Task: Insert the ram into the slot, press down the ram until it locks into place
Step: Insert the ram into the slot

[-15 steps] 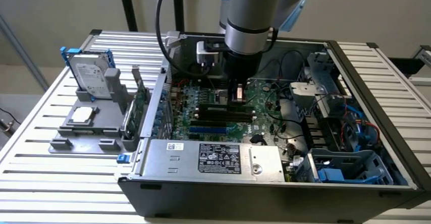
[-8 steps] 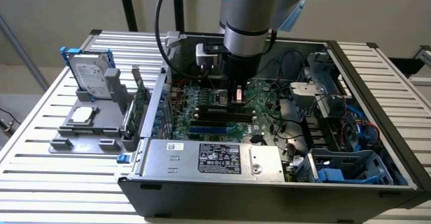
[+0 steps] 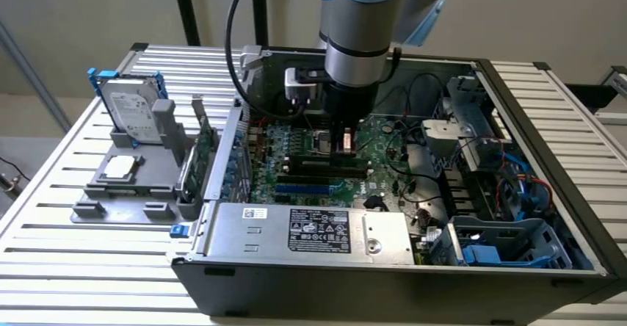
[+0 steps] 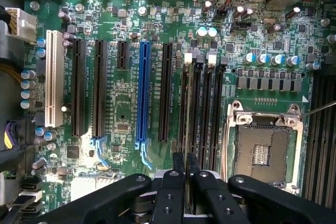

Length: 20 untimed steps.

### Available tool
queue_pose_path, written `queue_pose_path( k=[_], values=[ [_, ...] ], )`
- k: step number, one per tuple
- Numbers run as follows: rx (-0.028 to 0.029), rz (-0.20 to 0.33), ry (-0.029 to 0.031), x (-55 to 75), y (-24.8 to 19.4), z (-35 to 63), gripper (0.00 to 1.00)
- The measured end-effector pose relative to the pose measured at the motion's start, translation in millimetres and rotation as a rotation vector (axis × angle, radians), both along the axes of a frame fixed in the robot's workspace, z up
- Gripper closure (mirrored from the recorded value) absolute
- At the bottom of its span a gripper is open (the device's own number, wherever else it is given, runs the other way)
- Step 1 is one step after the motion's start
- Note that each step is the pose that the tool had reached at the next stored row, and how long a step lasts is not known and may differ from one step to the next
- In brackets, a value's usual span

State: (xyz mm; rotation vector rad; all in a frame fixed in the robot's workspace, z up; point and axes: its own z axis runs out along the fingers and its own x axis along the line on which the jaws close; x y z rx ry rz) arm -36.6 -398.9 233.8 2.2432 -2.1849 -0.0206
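Directly between the fingertips of the gripper (image 4: 186, 157) stands the ram (image 4: 193, 109). It is seen edge-on as a thin dark strip running away from the fingers (image 4: 177, 182) along its slot (image 4: 199, 65) on the motherboard (image 4: 121, 114). The two black fingers are drawn together with only a slit between them, and as far as shows they are clamped on the strip's upper edge.

That slot is one of four narrow black memory slots lying side by side, two ending in white latches and two in black. To one side of the fingers sits one square processor socket (image 4: 261, 153) in a shiny metal frame. To the other side lie one long blue slot (image 4: 143, 93), four black card slots (image 4: 79, 87) and one white slot (image 4: 54, 77). The board is matte green and crowded with small silver capacitors.

It lies in an open grey metal computer case (image 3: 392, 289), with one silver power supply (image 3: 313, 230) bearing a dark label. The case rests on a table (image 3: 59, 194) of pale ribbed metal slats. At the exterior view's left, well apart from the fingers, one grey plastic holder (image 3: 128, 186) carries a hard drive (image 3: 132, 113) upright in a blue frame and a green card (image 3: 201, 157) on edge. A plain pale wall stands behind.
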Motion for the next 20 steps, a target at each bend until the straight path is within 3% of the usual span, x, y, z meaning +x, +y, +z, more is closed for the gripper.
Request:
queue_pose_path(
  k=[15, 20],
  values=[
    [-0.0004, -0.006, -0.0023, -0.1, 0.3, -3.4, 0.87],
    [-0.0003, -0.015, -0.0063, -0.4, 0.3, -4.0, 0.87]
  ],
)
